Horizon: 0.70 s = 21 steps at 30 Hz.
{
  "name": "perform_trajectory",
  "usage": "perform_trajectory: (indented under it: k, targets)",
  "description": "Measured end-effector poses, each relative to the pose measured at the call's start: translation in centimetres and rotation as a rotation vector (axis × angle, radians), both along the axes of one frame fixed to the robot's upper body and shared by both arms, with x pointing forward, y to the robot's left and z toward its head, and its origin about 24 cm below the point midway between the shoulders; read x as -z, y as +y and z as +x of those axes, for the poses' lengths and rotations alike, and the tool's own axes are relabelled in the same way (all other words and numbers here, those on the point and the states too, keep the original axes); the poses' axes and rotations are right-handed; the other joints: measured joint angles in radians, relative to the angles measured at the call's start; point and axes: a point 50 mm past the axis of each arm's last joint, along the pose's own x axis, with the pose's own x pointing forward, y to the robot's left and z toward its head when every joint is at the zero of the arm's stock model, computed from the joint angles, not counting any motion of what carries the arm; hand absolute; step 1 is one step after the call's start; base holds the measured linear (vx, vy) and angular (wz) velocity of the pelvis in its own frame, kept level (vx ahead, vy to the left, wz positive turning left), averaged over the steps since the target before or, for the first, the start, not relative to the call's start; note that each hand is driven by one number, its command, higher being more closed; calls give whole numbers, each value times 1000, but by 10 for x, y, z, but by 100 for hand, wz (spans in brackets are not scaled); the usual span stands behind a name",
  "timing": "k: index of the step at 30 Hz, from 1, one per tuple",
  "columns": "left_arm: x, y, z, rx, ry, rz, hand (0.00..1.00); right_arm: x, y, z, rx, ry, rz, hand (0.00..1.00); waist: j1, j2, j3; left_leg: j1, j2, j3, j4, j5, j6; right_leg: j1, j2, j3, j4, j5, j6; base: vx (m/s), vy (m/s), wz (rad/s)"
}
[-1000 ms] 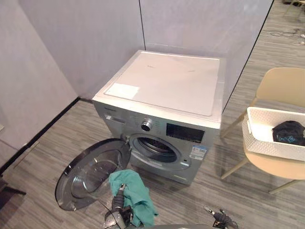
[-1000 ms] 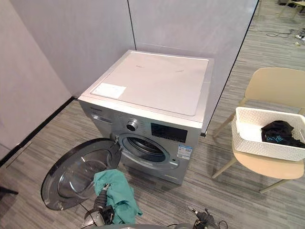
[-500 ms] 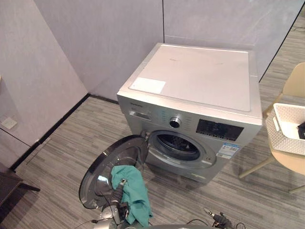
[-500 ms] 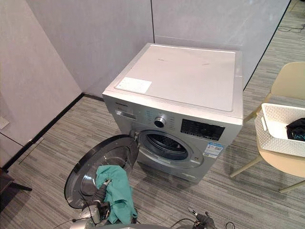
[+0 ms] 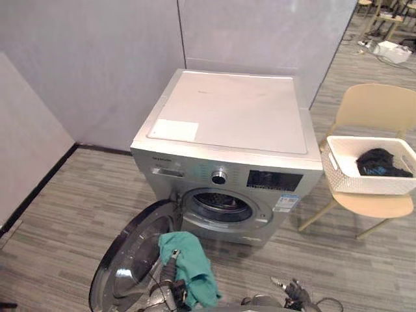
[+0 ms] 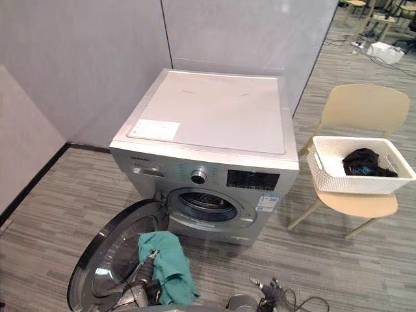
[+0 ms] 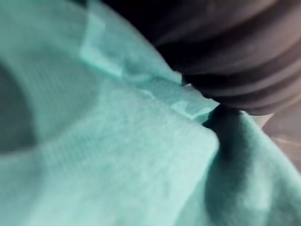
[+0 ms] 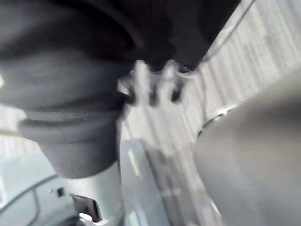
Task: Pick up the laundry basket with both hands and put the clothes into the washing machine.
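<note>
My left hand [image 5: 172,261] is low in front of me, shut on a green cloth [image 5: 193,265] that drapes over it; in the left wrist view the green cloth [image 7: 117,155] lies right against the dark cover. The silver washing machine [image 5: 231,123] stands ahead with its round door [image 5: 127,263] swung down to the left and the drum opening [image 5: 218,207] exposed. The cloth hangs just before the door, short of the opening. The white laundry basket [image 5: 364,184] rests on a beige chair [image 5: 376,107] to the right, with a dark garment [image 5: 377,161] inside. My right hand [image 5: 290,289] hangs low, open and holding nothing.
Grey partition walls stand behind the machine and along the left. Wood-look floor runs between the machine and the chair. The open door takes up the floor at the lower left.
The camera has swung, so the machine sits more centred and the chair with the basket shows fully at the right. My left hand still holds the green cloth low in front.
</note>
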Motion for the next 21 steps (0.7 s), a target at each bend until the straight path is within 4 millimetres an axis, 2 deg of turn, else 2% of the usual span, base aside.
perform_trajectory:
  k: [3,4,6,8,11,16,19,21]
  targets:
    - [-4,-1,8,6,-29,-5,100,0,7,2,2,-6,17,0,13,-22,7,-25,7,3,106,-13,1,65,6,-37,-43,-2,-4,167,-68,37]
    - [-7,-3,10,6,-46,-11,100,0,6,3,0,-12,16,0,16,-24,10,-81,14,4,246,-32,4,90,5,-51,-57,-2,-4,64,-44,26]
    - [-13,-3,11,-2,-79,-14,100,-2,4,7,-6,-25,7,0,31,-2,30,-157,31,11,468,-39,5,145,15,-53,-72,-8,-14,62,-12,6]
    - [-14,-5,10,0,-87,-20,100,-3,-2,10,-11,-31,-8,0,46,15,35,-177,46,31,537,-39,5,159,17,-40,-73,-21,-15,24,47,-11]
    - [-14,-2,7,-4,-85,-13,100,-6,-3,16,-20,-52,-13,0,46,34,36,-157,33,62,466,-39,6,136,4,-11,-70,-14,-7,47,54,-18]
    - [-15,1,9,14,-89,2,100,-8,5,28,-77,-74,-8,0,44,31,58,-48,3,73,251,-40,6,106,-4,7,-67,-1,-7,6,24,-13]
    - [-16,-11,11,74,-98,-14,100,-12,8,41,-144,-101,-29,0,43,48,82,-50,2,95,203,-39,6,38,-8,37,-9,-1,-7,-62,59,-21]
    - [-25,-23,26,111,-155,-40,100,-20,11,59,-200,-153,-48,0,41,61,136,-97,-2,116,209,-41,9,-58,-31,61,80,-22,-2,-175,74,-19]
